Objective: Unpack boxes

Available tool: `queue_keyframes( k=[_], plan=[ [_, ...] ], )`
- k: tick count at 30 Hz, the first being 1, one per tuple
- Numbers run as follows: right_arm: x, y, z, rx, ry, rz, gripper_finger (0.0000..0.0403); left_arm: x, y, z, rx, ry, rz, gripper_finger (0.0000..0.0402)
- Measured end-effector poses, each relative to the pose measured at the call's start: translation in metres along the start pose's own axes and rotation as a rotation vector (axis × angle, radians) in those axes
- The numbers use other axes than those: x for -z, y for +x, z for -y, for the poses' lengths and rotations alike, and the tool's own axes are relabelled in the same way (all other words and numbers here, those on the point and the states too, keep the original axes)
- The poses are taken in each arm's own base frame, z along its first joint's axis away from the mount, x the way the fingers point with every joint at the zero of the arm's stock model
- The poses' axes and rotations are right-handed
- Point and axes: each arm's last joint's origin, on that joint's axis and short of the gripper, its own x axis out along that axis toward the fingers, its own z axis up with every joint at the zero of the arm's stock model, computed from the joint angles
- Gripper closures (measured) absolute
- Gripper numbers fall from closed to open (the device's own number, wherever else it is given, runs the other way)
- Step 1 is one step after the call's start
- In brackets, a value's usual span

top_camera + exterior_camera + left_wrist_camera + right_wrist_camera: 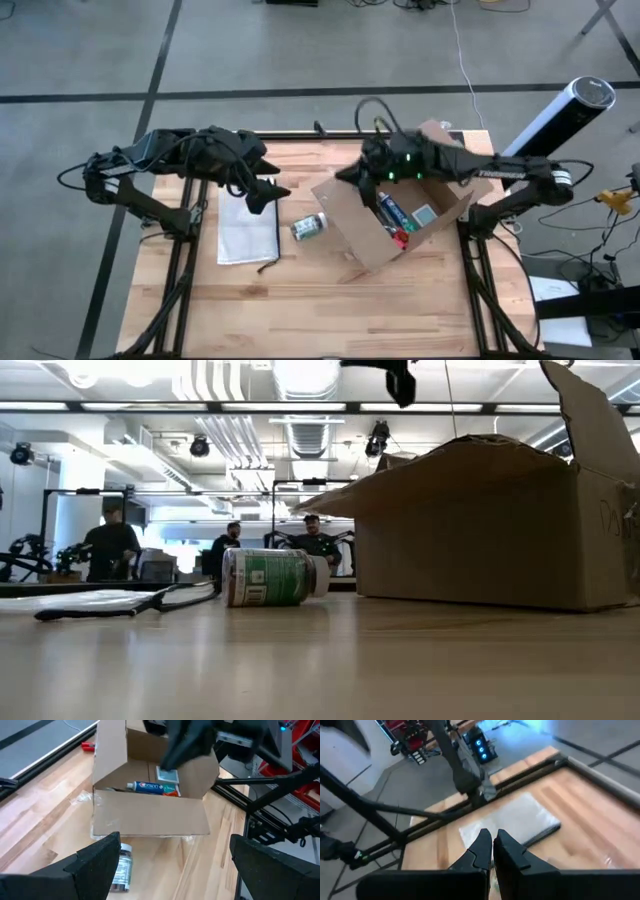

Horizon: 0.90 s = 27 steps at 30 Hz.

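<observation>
Your brown corrugated cardboard box (375, 225) sits right of table centre, open upward, long axis diagonal. Your right gripper (345, 176) hovers pinched shut above it; left gripper (268, 190) spread wide, empty.

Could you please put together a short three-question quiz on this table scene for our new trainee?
1. True or false: the bottle stands upright inside the box.
2. Which gripper is shut? A) left gripper B) right gripper C) both
3. Fill in: the flat grey-white ____ lies on the table under the left arm.

Key:
1. False; it lies on its side on the table, outside the box, between pouch and box.
2. B; the right gripper, over the open box, is shut and empty, while the left is open.
3. pouch
</observation>
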Motion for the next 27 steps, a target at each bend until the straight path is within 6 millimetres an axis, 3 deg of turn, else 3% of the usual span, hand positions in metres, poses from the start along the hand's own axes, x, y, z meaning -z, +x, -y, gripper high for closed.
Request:
queue_keyframes(
  k=[11,20,23,27],
  plan=[
    [0.04,-0.013,-0.013,0.09,-0.093,-0.149,0.0403,0.025,0.016,-0.015,-0.139,-0.009,-0.198,0.0047],
    [0.043,-0.014,-0.016,0.164,-0.118,-0.123,0.0403,0.089,0.074,-0.035,-0.327,-0.108,-0.419,0.0047],
    [0.043,-0.013,-0.016,0.163,-0.131,-0.124,0.0403,0.111,0.092,-0.048,-0.44,-0.25,-0.423,0.0047],
    [0.043,-0.013,-0.016,0.161,-0.15,-0.126,0.0403,0.132,0.116,-0.058,-0.437,-0.343,-0.379,0.0047]
  ],
)
